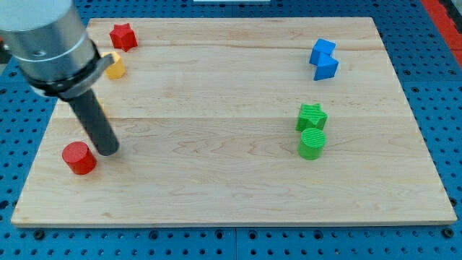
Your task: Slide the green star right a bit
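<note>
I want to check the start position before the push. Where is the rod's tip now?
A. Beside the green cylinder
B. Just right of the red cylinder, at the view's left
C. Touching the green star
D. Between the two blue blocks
B: my tip stands close to the right of the red cylinder, far from the green star across the board.

star just above cylinder, touching

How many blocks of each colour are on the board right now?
Red: 2, star and cylinder
Yellow: 1, block partly hidden by the arm
Blue: 2, touching blocks
Green: 2, star and cylinder
Total: 7
</note>
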Tool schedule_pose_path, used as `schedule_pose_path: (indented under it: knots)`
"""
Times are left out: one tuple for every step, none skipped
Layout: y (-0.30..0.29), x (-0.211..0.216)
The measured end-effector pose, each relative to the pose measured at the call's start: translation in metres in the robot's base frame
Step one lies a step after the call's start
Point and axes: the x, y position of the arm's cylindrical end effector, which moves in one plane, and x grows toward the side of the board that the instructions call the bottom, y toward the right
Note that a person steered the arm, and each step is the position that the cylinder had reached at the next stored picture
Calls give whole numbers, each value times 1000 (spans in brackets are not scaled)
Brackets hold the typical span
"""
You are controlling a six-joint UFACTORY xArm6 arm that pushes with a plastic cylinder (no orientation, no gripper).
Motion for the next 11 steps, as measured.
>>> schedule_pose_path:
  knots:
    - [44,-30]
    - [113,-71]
    - [148,-64]
    - [214,-55]
    - [239,-45]
    - [277,-40]
    - [318,-40]
    - [324,-51]
    - [324,-68]
    - [274,-71]
    - [227,-64]
